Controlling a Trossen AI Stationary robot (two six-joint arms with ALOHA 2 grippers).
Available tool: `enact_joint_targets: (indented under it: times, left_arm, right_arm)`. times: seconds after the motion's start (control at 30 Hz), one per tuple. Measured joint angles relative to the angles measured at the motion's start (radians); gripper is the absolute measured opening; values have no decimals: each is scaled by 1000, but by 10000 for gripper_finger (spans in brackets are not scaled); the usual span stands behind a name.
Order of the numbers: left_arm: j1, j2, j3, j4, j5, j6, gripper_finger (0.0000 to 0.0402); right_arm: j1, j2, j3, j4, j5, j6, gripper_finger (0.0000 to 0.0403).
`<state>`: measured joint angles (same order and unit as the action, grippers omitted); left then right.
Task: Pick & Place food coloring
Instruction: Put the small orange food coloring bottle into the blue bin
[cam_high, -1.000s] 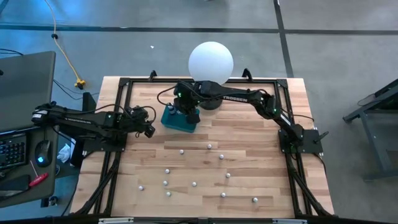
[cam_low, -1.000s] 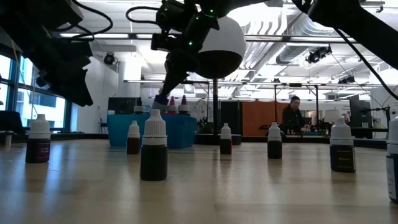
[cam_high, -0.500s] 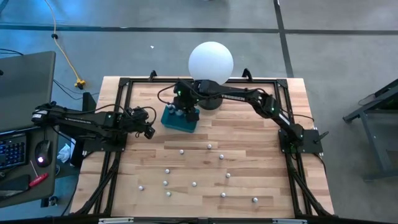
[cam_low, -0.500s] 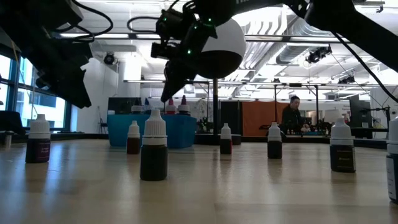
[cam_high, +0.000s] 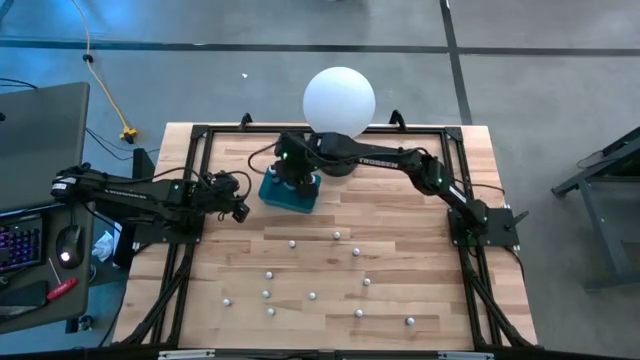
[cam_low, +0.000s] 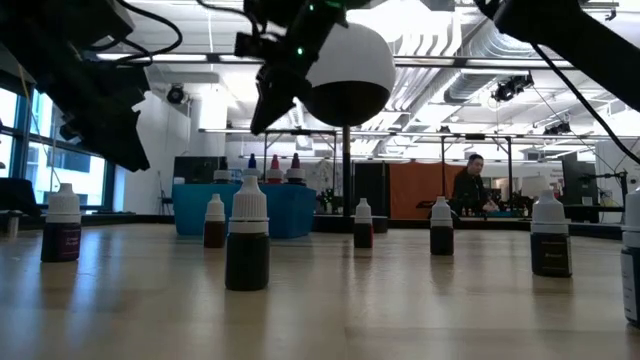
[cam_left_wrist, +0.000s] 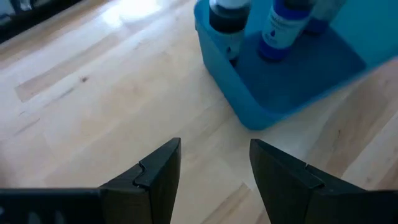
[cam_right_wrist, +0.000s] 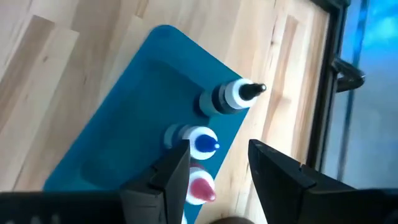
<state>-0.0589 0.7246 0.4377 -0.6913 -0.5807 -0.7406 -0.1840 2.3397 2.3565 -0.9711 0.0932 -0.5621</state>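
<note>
The teal tray (cam_high: 290, 195) sits at the far middle of the table with four food coloring bottles standing upright in it: a black-topped one (cam_right_wrist: 233, 96), a blue-topped one (cam_right_wrist: 200, 142) and two pink-topped ones (cam_right_wrist: 199, 186). My right gripper (cam_right_wrist: 217, 149) hovers open above these bottles, fingers pointing down, and touches nothing. In the low view it (cam_low: 262, 112) hangs well above the tray (cam_low: 240, 208). My left gripper (cam_left_wrist: 214, 149) is open, low over bare wood just left of the tray's corner (cam_left_wrist: 249, 112). Several more small bottles (cam_high: 337, 236) stand scattered on the near half of the table.
A big white globe on a black stand (cam_high: 339, 98) stands right behind the tray. A black frame (cam_high: 200, 140) runs along the table's edges. Loose bottles such as the nearest one (cam_low: 247, 235) dot the near half, with bare wood between them and the tray.
My right gripper has risen a little higher above the tray. The blue-topped bottle that was at its fingertips now stands in the tray beside the other three. The left arm has kept still.
</note>
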Motion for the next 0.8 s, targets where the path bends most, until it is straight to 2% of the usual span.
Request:
enact_joint_targets:
  times: [0.1, 0.2, 0.37, 0.43, 0.53, 0.6, 0.67, 0.8]
  left_arm:
    - [0, 7, -13, 39, -33, 3, 188]
    - [0, 19, -38, 66, -20, 3, 188]
    - [0, 36, -41, 68, 27, 3, 188]
    - [0, 31, -12, 67, 73, 31, 188]
    - [0, 21, 63, 71, 218, 120, 188]
    - [-1, 12, 119, 74, 302, 187, 189]
    - [-12, 9, 166, 81, 347, 259, 188]
    - [-42, 8, 201, 79, 322, 315, 188]
  right_arm:
    - [35, -40, -18, -36, 78, -4, 155]
    - [70, -90, -18, -133, 148, 25, 150]
    - [119, -173, -18, -285, 178, 227, 130]
    - [132, -202, -17, -380, 122, 358, 121]
    - [149, -230, -56, -508, -102, 507, 111]
    - [176, -237, -126, -515, -168, 556, 106]
    - [220, -238, -221, -490, -177, 562, 104]
    - [306, -239, -417, -384, -109, 560, 103]
